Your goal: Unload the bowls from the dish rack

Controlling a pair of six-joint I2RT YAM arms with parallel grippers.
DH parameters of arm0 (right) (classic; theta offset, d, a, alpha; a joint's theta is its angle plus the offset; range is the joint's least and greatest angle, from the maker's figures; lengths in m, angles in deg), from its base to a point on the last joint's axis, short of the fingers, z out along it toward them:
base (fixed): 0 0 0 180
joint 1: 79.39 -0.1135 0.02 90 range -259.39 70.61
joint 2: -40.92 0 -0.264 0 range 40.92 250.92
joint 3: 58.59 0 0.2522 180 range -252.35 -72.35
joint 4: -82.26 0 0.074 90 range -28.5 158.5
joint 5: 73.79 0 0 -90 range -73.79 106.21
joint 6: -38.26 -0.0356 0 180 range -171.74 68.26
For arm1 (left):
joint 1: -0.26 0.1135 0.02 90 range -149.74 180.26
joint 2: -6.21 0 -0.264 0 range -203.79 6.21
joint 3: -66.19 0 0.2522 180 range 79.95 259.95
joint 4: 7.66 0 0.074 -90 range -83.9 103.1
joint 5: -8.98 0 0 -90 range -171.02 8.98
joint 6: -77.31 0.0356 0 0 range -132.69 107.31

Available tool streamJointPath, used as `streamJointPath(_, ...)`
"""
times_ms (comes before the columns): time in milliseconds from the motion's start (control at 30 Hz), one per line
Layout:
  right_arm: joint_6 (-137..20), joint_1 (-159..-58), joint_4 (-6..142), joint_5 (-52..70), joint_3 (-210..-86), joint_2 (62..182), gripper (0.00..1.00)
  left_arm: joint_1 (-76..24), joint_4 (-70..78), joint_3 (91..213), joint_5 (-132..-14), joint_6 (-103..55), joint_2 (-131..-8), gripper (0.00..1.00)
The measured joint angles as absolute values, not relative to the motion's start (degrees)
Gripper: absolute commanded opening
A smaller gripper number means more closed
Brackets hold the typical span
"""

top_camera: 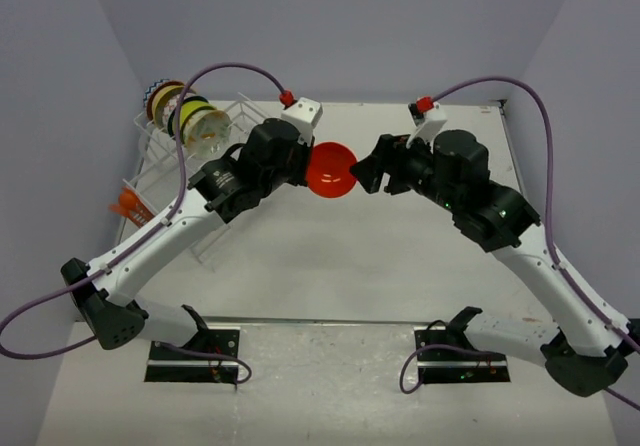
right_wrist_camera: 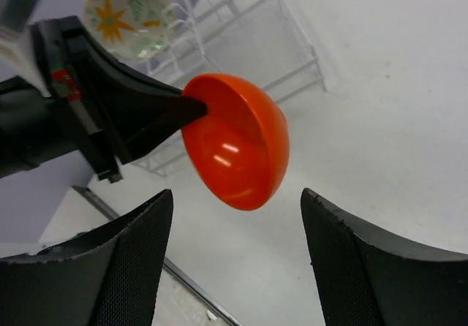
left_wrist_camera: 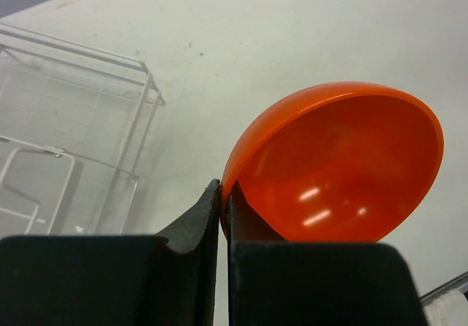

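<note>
Three lavender walls (top_camera: 350, 26) — white table (top_camera: 330, 266) beneath orange bowl (top_camera: 332, 170).

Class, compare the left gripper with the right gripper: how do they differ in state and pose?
The left gripper is shut on the orange bowl; the right gripper is open and empty. The left gripper pinches the rim; the right gripper touches nothing. Both point at the bowl.
</note>
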State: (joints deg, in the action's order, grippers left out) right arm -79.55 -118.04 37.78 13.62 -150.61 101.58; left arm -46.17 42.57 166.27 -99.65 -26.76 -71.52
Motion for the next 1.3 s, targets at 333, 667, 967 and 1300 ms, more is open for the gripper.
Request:
streamJointPath(333,-75.97,-123.35,31.8,31.89,-151.31,113.14,0.26,-46.17,42.13,166.3,-93.82,-30.84,-73.55,0.0)
streamJointPath(667,-74.31,-123.44,34.24,39.56,-150.87,115.2,0.0,-46.28,39.94,165.64,-94.08,-33.01,-73.55,1.0)
streamJointPath(967,-72.95,-104.25,30.75,28.68,-158.89,137.43,0.0,-46.26,48.38,168.94,-111.59,-35.8,-68.24,1.0)
streamJointPath(1300,-72.03,-96.49,24.5,14.56,-172.53,163.7,0.0,-45.13,56.1,178.93,-123.87,-35.89,-58.62,1.0)
